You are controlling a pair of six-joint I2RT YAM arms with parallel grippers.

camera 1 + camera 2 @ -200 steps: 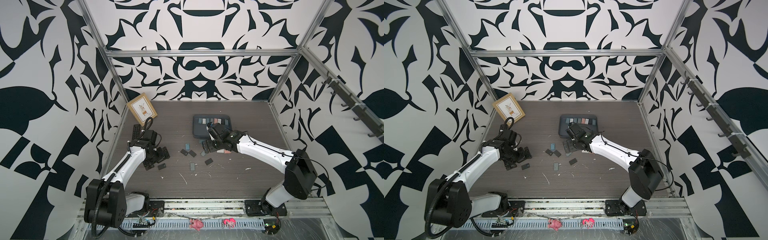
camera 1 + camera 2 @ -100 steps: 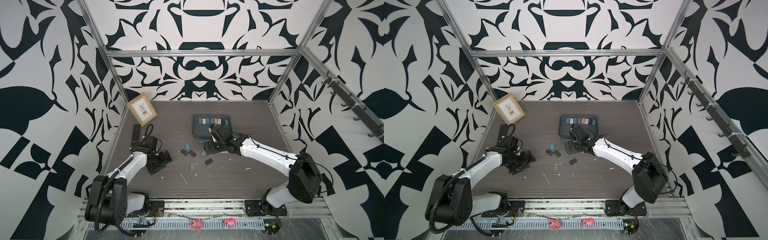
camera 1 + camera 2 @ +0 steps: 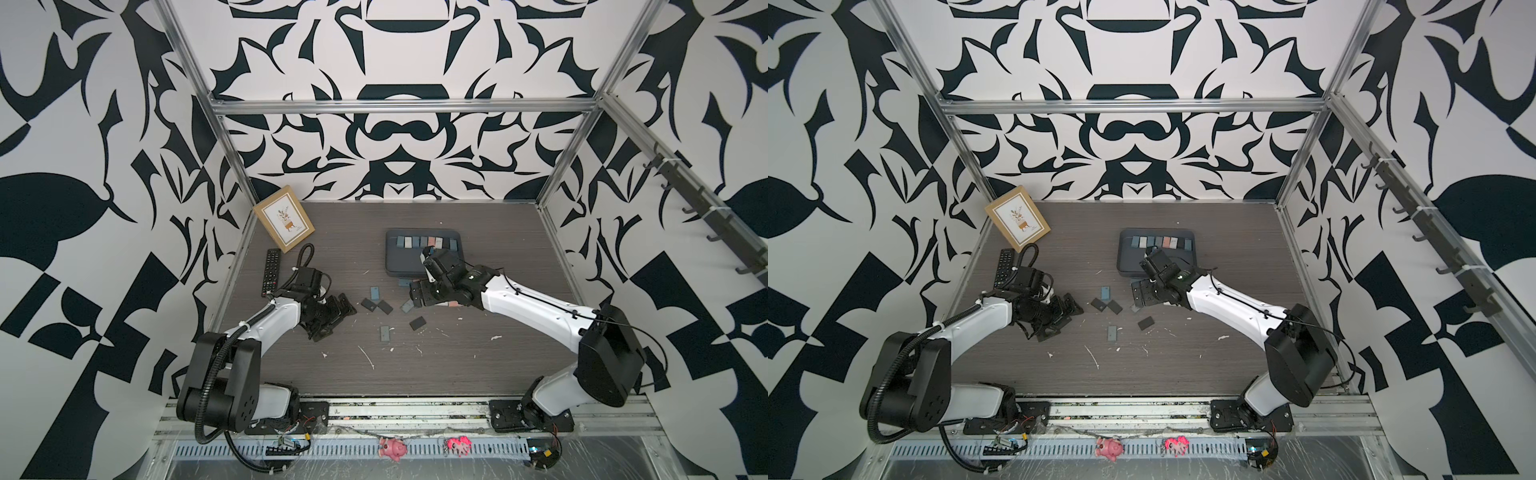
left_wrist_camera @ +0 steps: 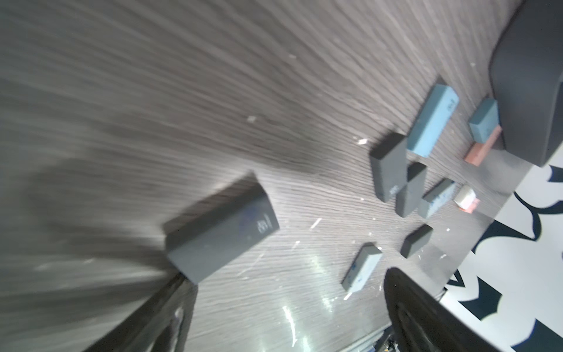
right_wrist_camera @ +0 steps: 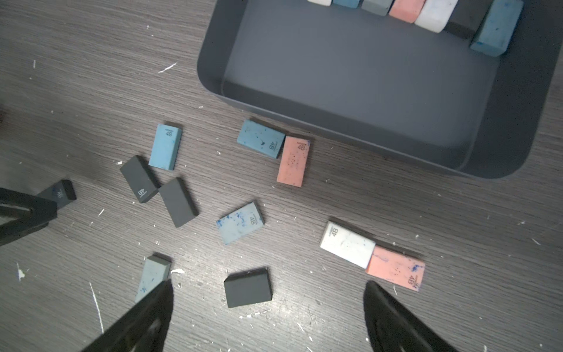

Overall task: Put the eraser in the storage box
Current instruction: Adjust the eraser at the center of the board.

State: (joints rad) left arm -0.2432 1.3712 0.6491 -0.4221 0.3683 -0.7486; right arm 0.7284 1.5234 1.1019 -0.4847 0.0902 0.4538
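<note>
Dark grey eraser (image 4: pixel 221 231) sits just beside the left fingers (image 4: pixel 408 301), wide open, empty; right fingers (image 5: pixel 393 317) likewise. Next: straddle, pinch.

eraser row (image 3: pixel 428 242): in storage box (image 3: pixel 401 262) | loose erasers (image 3: pixel 375 293): table (image 3: pixel 457 365), before box

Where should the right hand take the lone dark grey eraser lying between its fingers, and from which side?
By its short ends, from straight above. The dark grey eraser lies flat on the table, touching nothing, its ends facing the fingers of the open right hand.
</note>
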